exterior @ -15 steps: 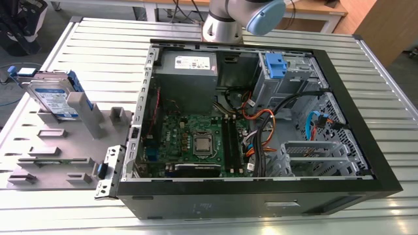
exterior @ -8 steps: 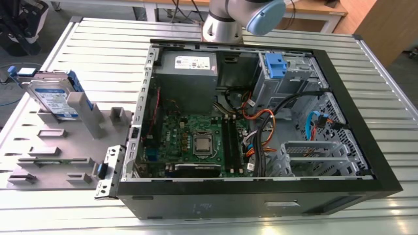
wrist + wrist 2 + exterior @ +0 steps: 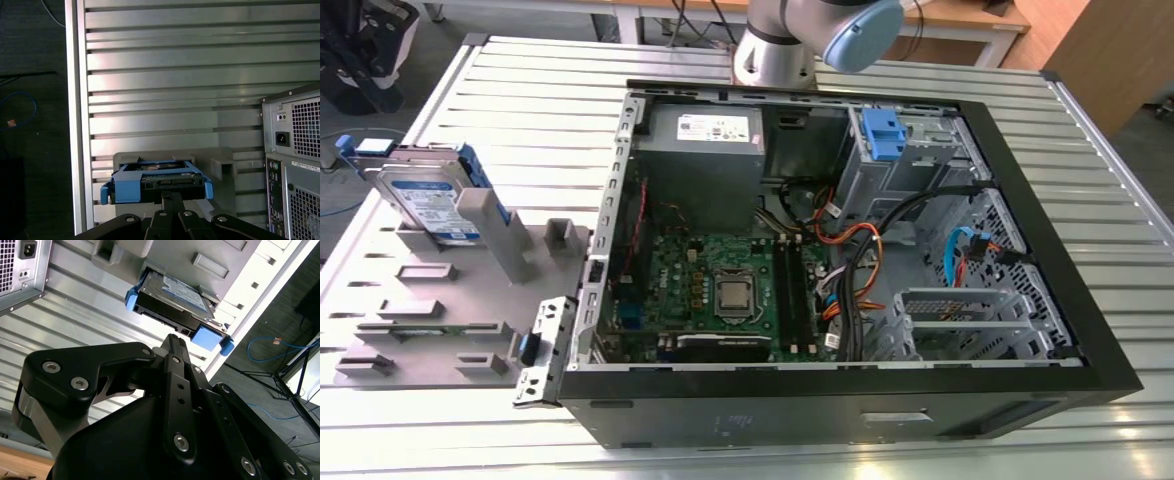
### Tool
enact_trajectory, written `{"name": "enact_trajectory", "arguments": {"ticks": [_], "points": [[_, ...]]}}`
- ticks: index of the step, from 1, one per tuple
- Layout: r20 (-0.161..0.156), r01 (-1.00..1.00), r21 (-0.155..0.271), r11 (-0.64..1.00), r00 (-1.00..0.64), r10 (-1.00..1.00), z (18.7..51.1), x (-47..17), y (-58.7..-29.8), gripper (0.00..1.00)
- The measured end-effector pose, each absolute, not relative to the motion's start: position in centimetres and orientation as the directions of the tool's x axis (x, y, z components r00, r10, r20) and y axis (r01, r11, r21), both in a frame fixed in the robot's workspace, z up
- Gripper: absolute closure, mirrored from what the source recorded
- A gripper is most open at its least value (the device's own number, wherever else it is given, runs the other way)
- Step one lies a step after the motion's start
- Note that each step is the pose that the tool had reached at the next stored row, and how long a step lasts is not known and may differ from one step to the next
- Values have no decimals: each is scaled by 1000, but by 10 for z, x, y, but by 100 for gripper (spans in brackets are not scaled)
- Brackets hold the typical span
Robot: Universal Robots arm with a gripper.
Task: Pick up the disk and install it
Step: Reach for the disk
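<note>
The disk (image 3: 434, 200) is a silver-grey drive with a white-and-blue label and a blue bracket. It stands on edge in a grey holder (image 3: 440, 320) at the exterior view's left, outside the computer case (image 3: 854, 250). In both wrist views the disk (image 3: 172, 295) (image 3: 157, 182) lies just beyond my black fingertips, with its connector edge facing me. My gripper (image 3: 172, 339) (image 3: 172, 196) is shut with nothing between its fingers, and a gap separates it from the disk.
The open case holds a motherboard, cables, a grey power supply (image 3: 704, 135) and a drive bay with a bare blue tab (image 3: 883, 135). The arm (image 3: 814, 40) rises behind the case. Everything rests on a slatted metal table (image 3: 534, 90); the case's rear (image 3: 295, 165) stands beside the holder.
</note>
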State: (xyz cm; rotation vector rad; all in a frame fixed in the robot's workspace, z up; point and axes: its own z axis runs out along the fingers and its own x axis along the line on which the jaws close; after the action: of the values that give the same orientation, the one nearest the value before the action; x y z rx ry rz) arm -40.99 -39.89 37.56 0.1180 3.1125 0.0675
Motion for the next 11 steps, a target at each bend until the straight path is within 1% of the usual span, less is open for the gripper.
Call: {"name": "enact_trajectory", "arguments": {"ticks": [6,11], "points": [[-25,75,44,996,-997,76,375,-410,-399,89],[-25,75,44,996,-997,76,368,-410,-399,89]]}}
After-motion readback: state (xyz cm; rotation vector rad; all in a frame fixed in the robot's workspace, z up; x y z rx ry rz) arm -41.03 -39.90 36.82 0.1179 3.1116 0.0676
